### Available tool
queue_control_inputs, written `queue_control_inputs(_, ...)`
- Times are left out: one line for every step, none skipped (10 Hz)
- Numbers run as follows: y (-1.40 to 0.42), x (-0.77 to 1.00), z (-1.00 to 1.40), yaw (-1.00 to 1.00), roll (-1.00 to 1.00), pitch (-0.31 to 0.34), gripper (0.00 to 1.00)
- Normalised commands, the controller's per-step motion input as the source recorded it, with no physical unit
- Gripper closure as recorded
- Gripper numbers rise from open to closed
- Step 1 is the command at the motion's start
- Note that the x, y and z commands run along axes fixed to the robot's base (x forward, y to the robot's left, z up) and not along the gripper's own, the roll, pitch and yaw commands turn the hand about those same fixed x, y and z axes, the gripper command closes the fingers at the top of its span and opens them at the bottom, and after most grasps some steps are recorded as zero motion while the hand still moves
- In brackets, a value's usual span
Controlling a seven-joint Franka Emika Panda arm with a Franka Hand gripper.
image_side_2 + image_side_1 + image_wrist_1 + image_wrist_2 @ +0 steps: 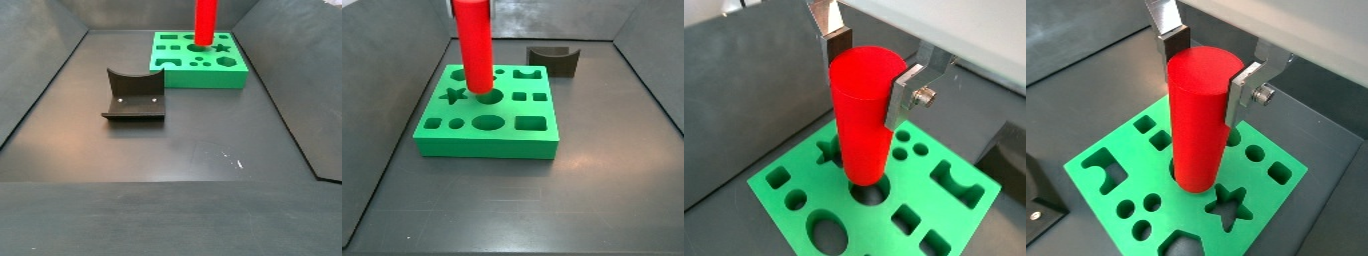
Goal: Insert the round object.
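The round object, a tall bright red cylinder [865, 110], stands upright between my gripper's [869, 70] silver fingers, which are shut on its upper part. It also shows in the other wrist view [1200, 120], held by the gripper [1207, 65]. Its lower end hangs above a round hole near the middle of the green block [791, 200], [1106, 170]. In both side views the cylinder [473, 50], [206, 22] hangs above the green block [489, 140], [201, 72], and the gripper is cut off above the frame.
The green block has several other shaped holes, including a star [454, 97] and an oval [488, 124]. The dark fixture with a curved notch [556, 60], [134, 95] stands on the dark floor apart from the block. Grey walls enclose the floor.
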Motion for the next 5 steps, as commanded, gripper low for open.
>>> queue_control_inputs(0.09,0.23,-0.28,-0.07,-0.15,0.0,1.0)
queue_control_inputs(0.0,0.31,-0.31,-0.07,-0.21,0.0,1.0)
queue_control_inputs(0.0,0.18,-0.29,-0.11,-0.36,-0.073,1.0)
queue_control_inputs(0.0,0.19,-0.29,-0.11,-0.38,-0.084,1.0)
queue_control_inputs(-0.01,0.22,-0.31,-0.12,-0.37,-0.086,1.0)
